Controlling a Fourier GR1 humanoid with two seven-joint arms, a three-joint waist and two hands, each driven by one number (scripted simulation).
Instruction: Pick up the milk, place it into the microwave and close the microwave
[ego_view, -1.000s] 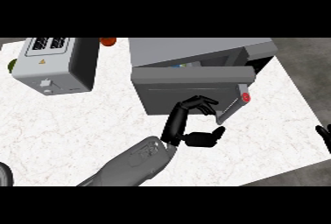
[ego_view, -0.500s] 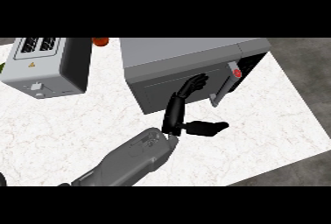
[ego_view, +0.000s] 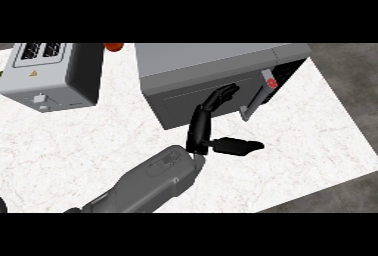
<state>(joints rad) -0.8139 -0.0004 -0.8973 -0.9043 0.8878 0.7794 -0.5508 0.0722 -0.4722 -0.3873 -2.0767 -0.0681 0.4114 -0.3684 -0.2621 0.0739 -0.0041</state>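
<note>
The grey microwave stands at the back of the white counter. Its door is swung shut, with a narrow dark strip at the right side by the grey handle and a red button. My left hand is open. Its straight fingers lie against the door front and the thumb sticks out to the right. No milk shows anywhere; the microwave's inside is hidden behind the door. My right hand is out of the view.
A grey toaster stands at the back left. A small orange-red object peeks out behind it. The marble counter ends at the right and lower right, where dark floor shows.
The microwave door has swung from partly open to shut. My left hand went with it, its fingers straightening against the door. The right hand's tip has left the right edge.
</note>
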